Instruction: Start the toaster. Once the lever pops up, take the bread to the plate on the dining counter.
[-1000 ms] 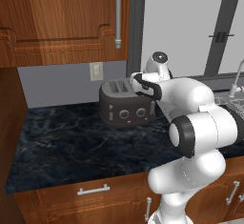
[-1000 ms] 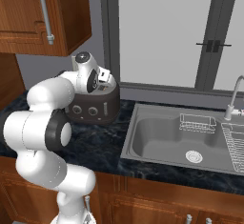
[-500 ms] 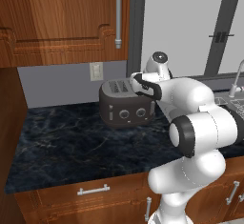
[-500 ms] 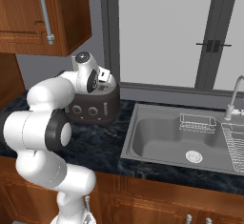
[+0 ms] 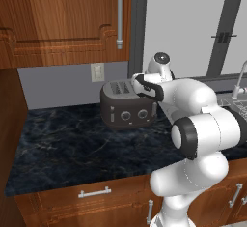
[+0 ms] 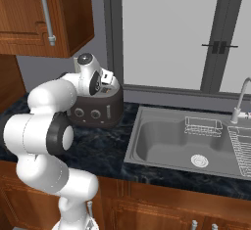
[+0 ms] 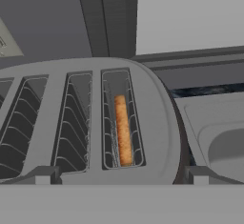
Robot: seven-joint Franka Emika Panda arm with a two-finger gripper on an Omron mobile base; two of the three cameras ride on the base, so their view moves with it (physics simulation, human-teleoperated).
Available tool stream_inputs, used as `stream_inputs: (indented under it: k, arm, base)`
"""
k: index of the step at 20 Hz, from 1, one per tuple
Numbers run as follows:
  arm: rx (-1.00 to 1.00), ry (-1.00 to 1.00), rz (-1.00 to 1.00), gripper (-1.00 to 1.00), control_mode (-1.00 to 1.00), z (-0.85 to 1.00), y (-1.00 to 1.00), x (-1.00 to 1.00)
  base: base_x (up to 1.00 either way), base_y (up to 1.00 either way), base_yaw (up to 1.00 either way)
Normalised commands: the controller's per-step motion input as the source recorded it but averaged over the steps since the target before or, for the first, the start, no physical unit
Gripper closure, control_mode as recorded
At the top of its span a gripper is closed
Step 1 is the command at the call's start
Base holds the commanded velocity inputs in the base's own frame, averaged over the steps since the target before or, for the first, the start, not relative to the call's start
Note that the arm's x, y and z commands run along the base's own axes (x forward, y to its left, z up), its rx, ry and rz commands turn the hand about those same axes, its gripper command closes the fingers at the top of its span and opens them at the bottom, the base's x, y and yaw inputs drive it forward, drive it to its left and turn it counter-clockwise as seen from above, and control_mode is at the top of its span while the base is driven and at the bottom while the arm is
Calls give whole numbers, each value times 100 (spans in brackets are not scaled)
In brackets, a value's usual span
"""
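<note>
Nothing has visibly changed across the last second: in both base views the arm keeps the same bent pose, its hand over the right end of the toaster (image 5: 128,106), and the base cameras have not shifted. The gripper (image 7: 119,175) stays wide open, its tips either side of the slot holding the bread (image 7: 123,130), which sits sunk in the slot
</note>
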Motion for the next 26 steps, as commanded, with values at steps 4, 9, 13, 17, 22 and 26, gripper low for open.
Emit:
stream_inputs:
  k: [4,9,13,17,22,26]
  arm:
    - [0,0,0,-100,-100,0,0,0]
    - [0,0,0,-100,-100,0,0,0]
    - [0,0,0,-100,-100,0,0,0]
    - [0,0,0,-100,-100,0,0,0]
    - [0,0,0,-100,-100,0,0,0]
    - [0,0,0,-100,-100,0,0,0]
  base:
    - [0,0,0]
    - [0,0,0]
    - [0,0,0]
    - [0,0,0]
    - [0,0,0]
    - [0,0,0]
